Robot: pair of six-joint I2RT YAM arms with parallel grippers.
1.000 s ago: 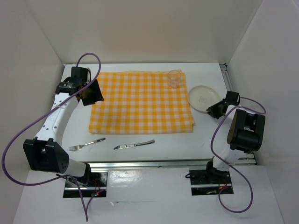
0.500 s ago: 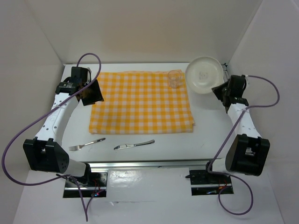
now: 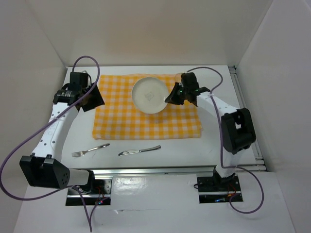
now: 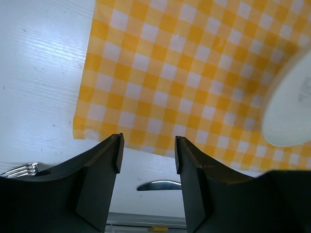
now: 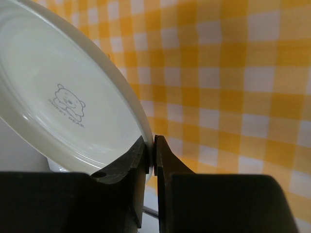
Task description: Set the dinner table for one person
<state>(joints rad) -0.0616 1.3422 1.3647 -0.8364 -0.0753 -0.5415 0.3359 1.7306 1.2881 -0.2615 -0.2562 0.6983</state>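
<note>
We see the right gripper (image 5: 154,145) clamped on the right rim of a white plate (image 3: 149,94), over the far half of the checked cloth (image 3: 146,121). The left gripper (image 4: 147,150) hangs parted, empty, at the cloth's left edge. The white dinner table (image 3: 218,141) borders the cloth on every side.

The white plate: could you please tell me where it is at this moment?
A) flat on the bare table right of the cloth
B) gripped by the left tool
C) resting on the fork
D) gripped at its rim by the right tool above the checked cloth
D: the right tool pinches the plate by its rim, over the checked cloth.
</note>
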